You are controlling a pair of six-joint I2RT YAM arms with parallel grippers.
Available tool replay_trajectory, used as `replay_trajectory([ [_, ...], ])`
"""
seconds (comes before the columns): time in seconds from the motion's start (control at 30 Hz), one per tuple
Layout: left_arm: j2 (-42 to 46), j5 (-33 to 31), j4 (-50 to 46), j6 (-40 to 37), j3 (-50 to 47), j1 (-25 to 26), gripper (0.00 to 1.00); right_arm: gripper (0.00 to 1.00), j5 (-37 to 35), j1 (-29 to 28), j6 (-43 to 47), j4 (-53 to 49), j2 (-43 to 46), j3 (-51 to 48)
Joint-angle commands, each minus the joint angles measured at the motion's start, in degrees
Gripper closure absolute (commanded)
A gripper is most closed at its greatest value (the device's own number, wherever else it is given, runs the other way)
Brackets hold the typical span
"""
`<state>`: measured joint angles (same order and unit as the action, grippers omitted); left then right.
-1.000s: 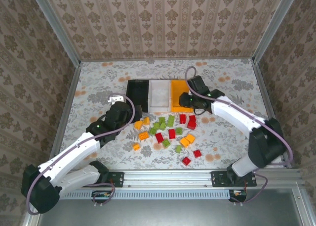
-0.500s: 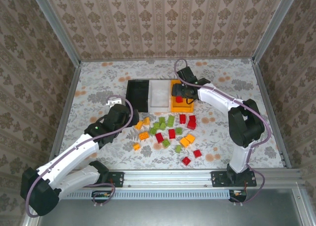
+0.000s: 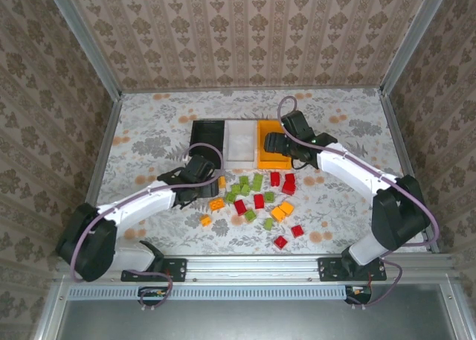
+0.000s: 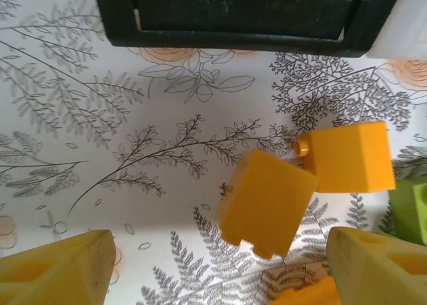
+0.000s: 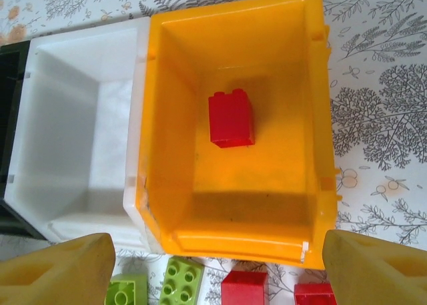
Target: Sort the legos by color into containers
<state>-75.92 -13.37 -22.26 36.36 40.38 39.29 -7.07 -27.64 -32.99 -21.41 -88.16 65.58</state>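
Observation:
My left gripper (image 3: 206, 181) is open low over the table, with an orange-yellow lego (image 4: 267, 201) lying loose between its fingers (image 4: 53, 268). A second orange-yellow lego (image 4: 347, 158) sits just right of it. The black bin (image 4: 233, 11) is straight ahead. My right gripper (image 3: 274, 148) hangs open and empty over the middle of the orange bin (image 5: 160, 118). One red lego (image 5: 231, 118) lies in that bin. The white bin (image 5: 73, 138) holds nothing. Red, green and orange-yellow legos (image 3: 256, 201) lie scattered in front of the bins.
Green legos (image 5: 180, 281) and red legos (image 5: 243, 288) lie against the orange bin's front. A green lego (image 4: 408, 208) lies right of the left gripper. Metal frame rails (image 3: 104, 154) border the patterned table.
The right gripper reached over the orange bin, then drew back a little. The left gripper moved right and down onto the orange-yellow legos.

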Motion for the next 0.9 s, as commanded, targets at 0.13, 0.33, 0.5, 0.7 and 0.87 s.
replay_trajectory([
  [0.13,-4.84,2.13,8.51,-3.06,2.14,-2.04,0.15,0.18,-0.35,-0.22,0.24,1.17,5.15,-3.37],
  [0.33,-10.11,2.15,8.91,-3.23,3.0,-2.14,0.2,0.17,-1.19,0.12,0.65,1.13,7.84,-4.41],
  [0.5,-11.26,2.18,9.11,-2.27,1.92,-2.13,0.27,0.17,-1.2,0.48,0.66,1.15,8.0,-4.84],
  [0.7,-12.59,2.37,9.92,-1.85,1.11,-2.02,0.44,0.17,-1.19,0.65,0.47,1.35,8.0,-4.67],
  [0.87,-10.43,2.18,8.64,-1.73,0.69,-1.67,0.57,0.17,-1.54,0.81,0.28,1.19,8.0,-4.63],
])
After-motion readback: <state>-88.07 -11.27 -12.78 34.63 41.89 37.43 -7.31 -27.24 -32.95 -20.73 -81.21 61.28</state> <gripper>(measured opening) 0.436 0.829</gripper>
